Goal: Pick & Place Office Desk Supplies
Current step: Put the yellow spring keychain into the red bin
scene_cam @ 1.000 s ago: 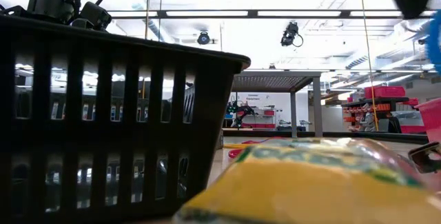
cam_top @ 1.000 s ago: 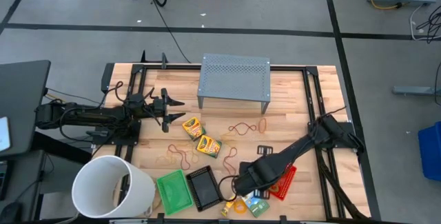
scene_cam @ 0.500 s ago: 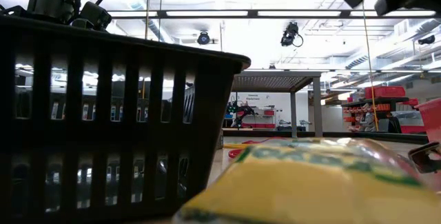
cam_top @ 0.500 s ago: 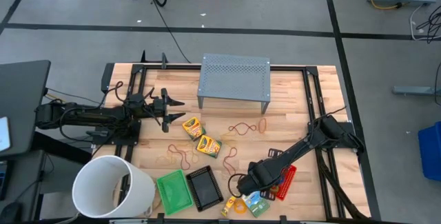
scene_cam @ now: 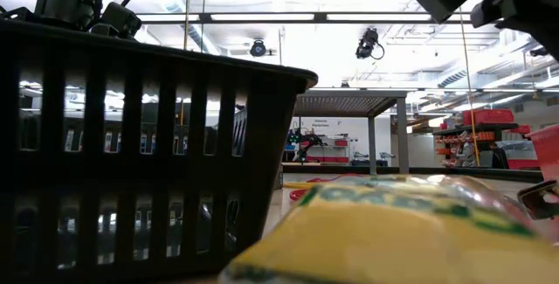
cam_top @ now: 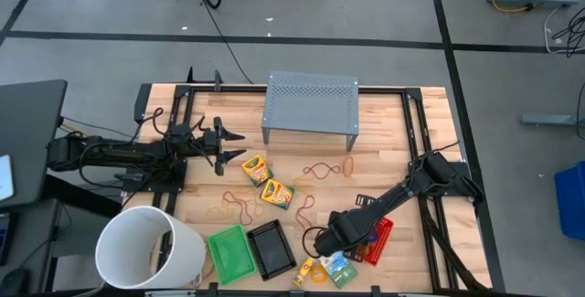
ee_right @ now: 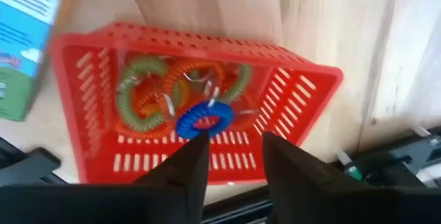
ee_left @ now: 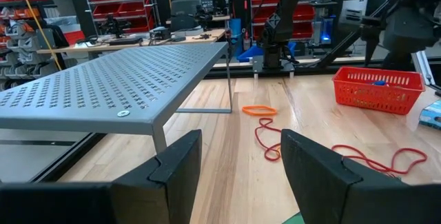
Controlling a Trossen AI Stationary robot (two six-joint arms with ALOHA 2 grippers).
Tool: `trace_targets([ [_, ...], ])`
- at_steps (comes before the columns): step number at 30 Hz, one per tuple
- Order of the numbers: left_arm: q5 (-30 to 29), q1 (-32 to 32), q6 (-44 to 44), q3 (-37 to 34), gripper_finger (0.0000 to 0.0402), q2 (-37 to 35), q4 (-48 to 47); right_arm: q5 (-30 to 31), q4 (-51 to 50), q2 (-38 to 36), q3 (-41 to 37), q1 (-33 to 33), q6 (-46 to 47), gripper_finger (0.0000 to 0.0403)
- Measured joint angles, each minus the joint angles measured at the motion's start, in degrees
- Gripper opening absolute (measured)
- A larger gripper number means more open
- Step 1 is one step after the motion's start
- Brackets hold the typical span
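My right gripper (ee_right: 231, 158) hovers open over the red mesh tray (ee_right: 303, 86), fingers pointing down. Green and orange coil rings (ee_right: 148, 100) lie in the tray, with a blue ring (ee_right: 204, 120) resting on top of them just past one fingertip. In the high view this gripper (cam_top: 329, 236) is at the tray's (cam_top: 382, 238) left end. My left gripper (cam_top: 233, 142) waits open and level at the table's left, facing the grey stand (ee_left: 103, 86). Two crayon boxes (cam_top: 255, 167) (cam_top: 276, 192) and brown rubber bands (cam_top: 239, 210) lie mid-table.
A green tray (cam_top: 230, 251) and a black tray (cam_top: 272, 248) stand near the front edge beside the white bucket (cam_top: 151, 247). A yellow ring (cam_top: 317, 274) and a blue-green box (cam_top: 340, 270) lie by the near edge. An orange ring (cam_top: 348, 165) and a rubber band (cam_top: 320, 169) lie before the stand (cam_top: 311, 103).
My right gripper has sunk lower over the red tray and edged a little toward the table's right.
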Motion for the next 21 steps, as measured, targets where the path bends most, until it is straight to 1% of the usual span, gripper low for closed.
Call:
trace_targets([
  [3, 0.0, 0.0, 0.0, 0.0, 0.0204, 0.0, 0.0, -0.2, 3.0, 0.0, 1.1, -0.5, -0.1, 0.0156],
  [7, 0.0, 0.0, 0.0, 0.0, 0.0204, 0.0, 0.0, 0.4, 9.8, -0.1, 4.2, -0.8, -0.8, 0.0154],
  [14, 0.0, 0.0, 0.0, 0.0, 0.0204, 0.0, 0.0, 0.7, 28.2, 0.1, 5.1, -0.4, -3.7, 0.0151],
  [21, 0.0, 0.0, 0.2, 0.0, 0.0204, 0.0, 0.0, 3.1, 36.2, 1.4, 5.1, 1.4, -6.4, 0.0151],
])
